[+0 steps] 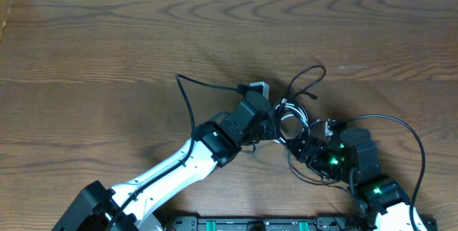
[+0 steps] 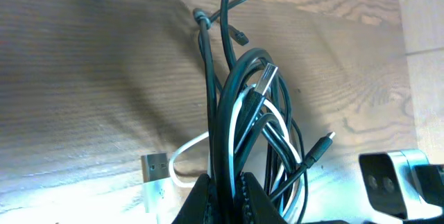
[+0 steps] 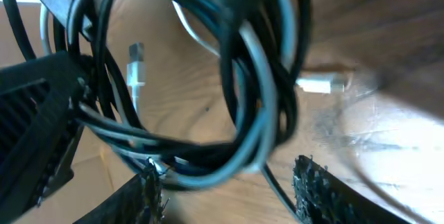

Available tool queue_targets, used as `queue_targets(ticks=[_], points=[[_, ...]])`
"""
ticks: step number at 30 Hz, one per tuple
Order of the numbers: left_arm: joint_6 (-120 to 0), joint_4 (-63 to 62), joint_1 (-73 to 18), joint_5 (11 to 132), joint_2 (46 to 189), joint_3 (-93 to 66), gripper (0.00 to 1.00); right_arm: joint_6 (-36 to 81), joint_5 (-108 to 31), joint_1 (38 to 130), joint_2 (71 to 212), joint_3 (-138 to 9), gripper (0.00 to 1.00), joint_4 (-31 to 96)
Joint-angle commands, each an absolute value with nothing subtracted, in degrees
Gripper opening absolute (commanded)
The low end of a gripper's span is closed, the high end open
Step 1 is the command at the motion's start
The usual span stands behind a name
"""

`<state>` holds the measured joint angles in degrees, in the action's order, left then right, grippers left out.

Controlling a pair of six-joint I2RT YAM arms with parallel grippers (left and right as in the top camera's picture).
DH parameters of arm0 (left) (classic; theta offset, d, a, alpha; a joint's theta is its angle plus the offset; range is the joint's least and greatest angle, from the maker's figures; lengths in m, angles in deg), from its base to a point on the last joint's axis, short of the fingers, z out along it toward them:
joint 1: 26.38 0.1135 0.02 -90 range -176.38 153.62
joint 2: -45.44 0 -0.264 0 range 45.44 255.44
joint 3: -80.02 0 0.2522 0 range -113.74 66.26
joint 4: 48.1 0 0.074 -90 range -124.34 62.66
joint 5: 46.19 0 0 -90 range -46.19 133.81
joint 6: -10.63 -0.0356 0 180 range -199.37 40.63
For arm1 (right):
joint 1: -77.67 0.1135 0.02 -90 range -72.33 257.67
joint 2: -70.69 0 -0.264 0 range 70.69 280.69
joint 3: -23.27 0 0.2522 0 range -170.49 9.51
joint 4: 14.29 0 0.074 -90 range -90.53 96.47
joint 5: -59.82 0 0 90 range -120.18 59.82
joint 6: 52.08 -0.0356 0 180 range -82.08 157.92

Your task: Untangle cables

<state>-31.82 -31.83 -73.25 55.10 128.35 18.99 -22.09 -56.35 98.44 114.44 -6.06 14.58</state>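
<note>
Left wrist, 2 blk cables [image 2: 208, 78], 1 wht cable [image 2: 186, 146], one tangle

Evenly and softly lit from above in the overhead view, sharp from edge to edge of the table [image 1: 107, 38], with a thin overexposed white strip past the far edge and only faint, short shadows. Harsher at the left wrist: washed-out glare on the table nearest the lens, a broad dim shadow beyond it, cables [image 2: 236, 113] crisp in mid-view but dark and soft at the bottom. Worst at the right wrist: heavily out of focus in the nearest cables, smeared into dark and pale bands, a bright blown patch of table at lower right, deep shadow at upper right.
</note>
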Motion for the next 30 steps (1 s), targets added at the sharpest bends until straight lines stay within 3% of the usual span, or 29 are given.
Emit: queue_targets(ticks=[1, 14, 15, 17, 20, 30], points=[[-33.3, -32.8, -72.9, 58.9, 127.3, 19.2, 0.07, -24.2, -49.7, 101.9, 114.2, -5.6, 0.57, 13.5], [-35.7, -33.3, -72.5, 62.2, 121.2, 19.2, 0.08, -32.4, -36.3, 104.8, 119.6, -5.6, 0.32, 13.9], [-35.7, -33.3, -72.0, 63.6, 119.9, 19.2, 0.08, -32.4, -36.2, 104.8, 120.7, -5.6, 0.29, 13.4], [-35.7, -33.1, -70.6, 67.7, 116.9, 19.2, 0.08, -32.4, -35.8, 104.7, 123.3, -5.6, 0.11, 11.3], [-36.0, -32.2, -68.6, 72.6, 114.3, 19.2, 0.08, -32.3, -33.3, 104.7, 125.7, -5.6, 0.01, 10.4], [-38.9, -24.1, -52.8, 76.3, 108.4, 19.2, 0.08, -28.8, -24.2, 103.3, 127.6, -5.6, 0.01, 11.4]])
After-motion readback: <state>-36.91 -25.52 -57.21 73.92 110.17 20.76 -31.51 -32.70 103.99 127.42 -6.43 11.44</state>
